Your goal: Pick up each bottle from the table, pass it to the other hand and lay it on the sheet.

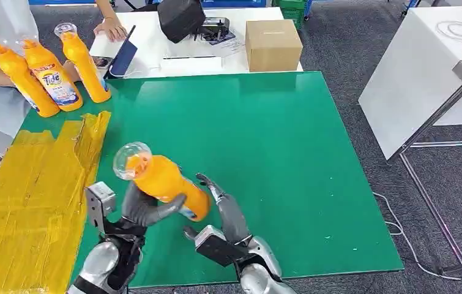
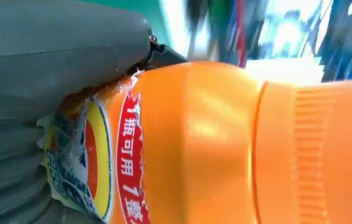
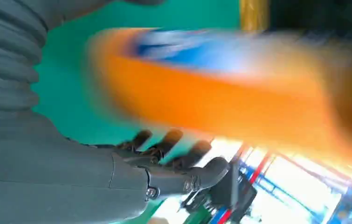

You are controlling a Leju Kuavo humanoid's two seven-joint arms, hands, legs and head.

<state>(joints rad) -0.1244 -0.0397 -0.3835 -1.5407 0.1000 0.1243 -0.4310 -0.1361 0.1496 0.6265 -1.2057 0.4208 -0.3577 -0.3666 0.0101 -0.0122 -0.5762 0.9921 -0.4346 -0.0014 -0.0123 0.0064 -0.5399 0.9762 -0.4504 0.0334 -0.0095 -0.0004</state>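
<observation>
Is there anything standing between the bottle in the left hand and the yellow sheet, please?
Nothing visible blocks it. The left hand holds the orange bottle above the green mat, just beside the yellow sheet. Three more orange bottles stand at the sheet's far end, clear of the nearer part.
</observation>
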